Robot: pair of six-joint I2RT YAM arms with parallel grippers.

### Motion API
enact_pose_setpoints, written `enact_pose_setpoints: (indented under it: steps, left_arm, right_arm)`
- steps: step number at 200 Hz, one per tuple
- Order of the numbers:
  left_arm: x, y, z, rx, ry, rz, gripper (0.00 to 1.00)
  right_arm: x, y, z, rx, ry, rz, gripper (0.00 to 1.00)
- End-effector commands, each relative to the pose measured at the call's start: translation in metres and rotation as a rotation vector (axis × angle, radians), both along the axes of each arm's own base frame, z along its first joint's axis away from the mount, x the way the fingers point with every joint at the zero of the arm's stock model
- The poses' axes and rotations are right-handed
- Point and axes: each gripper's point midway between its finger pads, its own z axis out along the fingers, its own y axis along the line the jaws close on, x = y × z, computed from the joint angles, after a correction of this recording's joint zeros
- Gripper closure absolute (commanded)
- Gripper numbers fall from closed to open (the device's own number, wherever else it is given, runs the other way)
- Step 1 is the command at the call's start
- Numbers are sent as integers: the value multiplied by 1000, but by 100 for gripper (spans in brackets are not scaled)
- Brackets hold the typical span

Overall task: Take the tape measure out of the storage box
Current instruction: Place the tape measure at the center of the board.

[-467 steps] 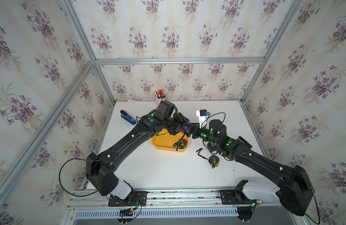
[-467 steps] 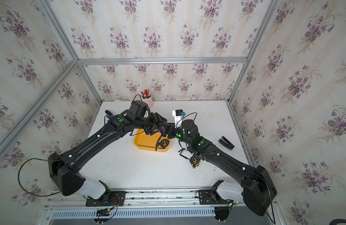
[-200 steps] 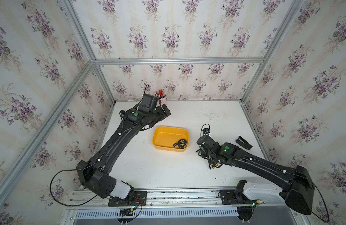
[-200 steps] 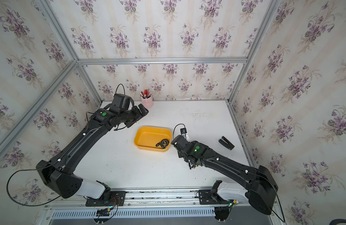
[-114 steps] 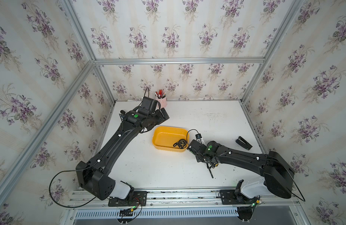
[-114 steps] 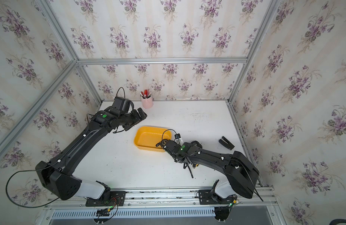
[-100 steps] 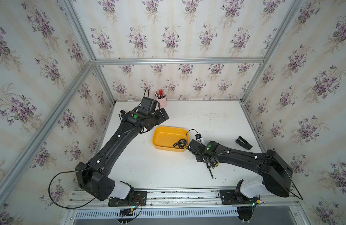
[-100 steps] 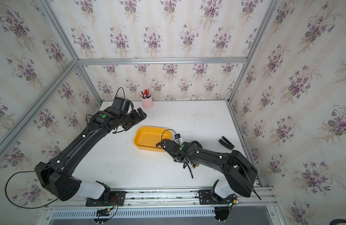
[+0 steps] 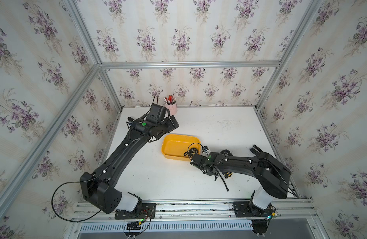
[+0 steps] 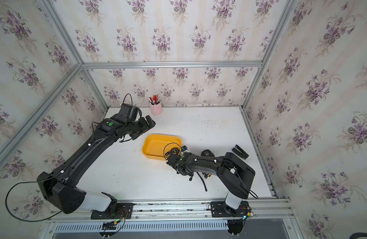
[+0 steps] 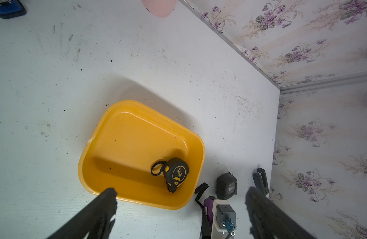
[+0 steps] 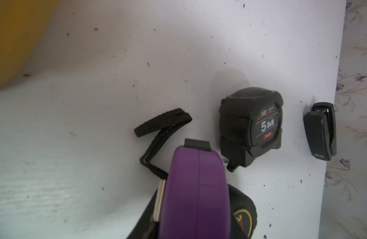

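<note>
My left pincer (image 10: 144, 129) hangs wide open to the far left of the storage box (image 9: 174, 144), near the pink pen cup (image 9: 172, 107). The tape measure (image 11: 176, 173) lies flat in the box's near-right corner, its long axis roughly far-to-near and its strap looping left. My right pincer (image 12: 197, 153), jaws closed on a purple object, sits just beside that corner. Further right are a black tape measure (image 10: 207, 153) and a stapler (image 10: 240, 152).

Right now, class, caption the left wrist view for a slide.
Open left pincer frames yellow storage box holding a yellow-black tape measure; black 5M tape measure lies outside.
</note>
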Motion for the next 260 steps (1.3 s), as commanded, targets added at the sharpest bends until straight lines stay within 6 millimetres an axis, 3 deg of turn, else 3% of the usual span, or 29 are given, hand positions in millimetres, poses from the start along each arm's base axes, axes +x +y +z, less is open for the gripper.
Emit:
enact_pose_setpoints:
  steps: [1,45,99,139,178,231,242,260]
  left_arm:
    - [4,-1,6,-8,-31,-4,0]
    - [4,-2,7,-11,-32,-7,0]
    - [3,-3,9,-16,-37,-11,0]
    - [3,-1,10,-13,-42,-7,0]
    - [2,2,9,1,-36,-6,0]
    - [3,4,8,27,-42,-10,0]
    - [5,4,8,40,-44,-20,0]
    - [9,-1,-2,67,-22,-65,0]
  right_arm:
    - [1,-12,6,-71,-36,-21,75]
    - [-2,-14,2,-94,-26,-26,67]
    - [-4,-8,-1,-105,-17,3,45]
    - [-5,-4,1,-109,-16,19,37]
    - [-10,19,6,-67,-12,102,29]
    - [-19,32,37,97,-28,116,26]
    - [-20,35,54,195,-55,106,25]
    - [-19,36,98,409,-148,71,23]
